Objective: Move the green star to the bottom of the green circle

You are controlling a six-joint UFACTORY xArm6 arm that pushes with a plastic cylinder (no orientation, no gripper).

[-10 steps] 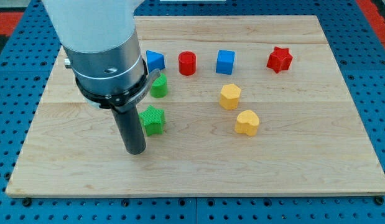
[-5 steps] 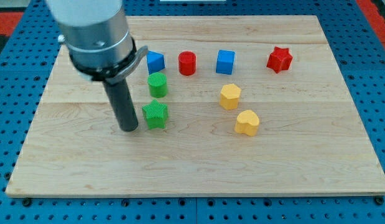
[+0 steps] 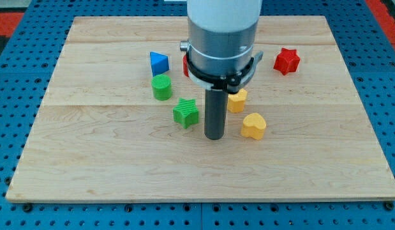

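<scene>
Green star (image 3: 186,112) lies mid-desk, toward the bottom edge and right of the green circle (image 3: 162,87), close but apart | tip (image 3: 214,136) just right of star, not touching | no hand fitted, grasp state not applicable | star needs nudging left: nearly done

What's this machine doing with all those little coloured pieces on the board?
A robot arm is sliding blocks around a wooden board with a dark rod. Its job is to put the green star below the green circle. Right now my tip rests just to the view's right of the star, which sits below and to the right of the circle, not yet directly under it. A yellow heart-shaped block lies on the tip's other side.
</scene>
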